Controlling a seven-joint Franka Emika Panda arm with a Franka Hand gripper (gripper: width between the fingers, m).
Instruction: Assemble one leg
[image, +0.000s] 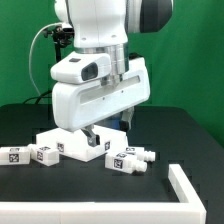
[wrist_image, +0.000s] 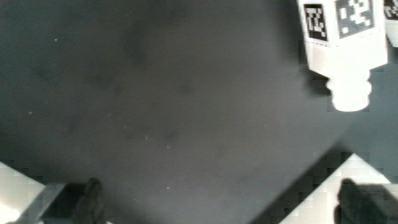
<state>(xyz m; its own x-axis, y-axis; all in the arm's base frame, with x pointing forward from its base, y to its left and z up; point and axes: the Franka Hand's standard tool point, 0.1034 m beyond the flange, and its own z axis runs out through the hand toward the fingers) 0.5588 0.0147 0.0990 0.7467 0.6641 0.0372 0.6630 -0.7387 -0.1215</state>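
In the wrist view one leg (wrist_image: 336, 45), a small white post with black-and-white tags, lies on the black table with its narrower stub end (wrist_image: 349, 96) pointing toward my fingers. My gripper (wrist_image: 222, 206) is open and empty, with dark tabletop between the fingertips (wrist_image: 80, 202). In the exterior view my gripper (image: 100, 133) hangs low over the table beside the flat white square panel (image: 68, 146). Two tagged legs (image: 127, 160) lie at the exterior view's right of the panel, and two more (image: 30, 154) lie at its left.
A white raised wall (image: 190, 190) runs along the table at the exterior view's lower right. The white raised wall shows at the wrist view's corners by my fingers (wrist_image: 338, 185). A green backdrop stands behind the arm.
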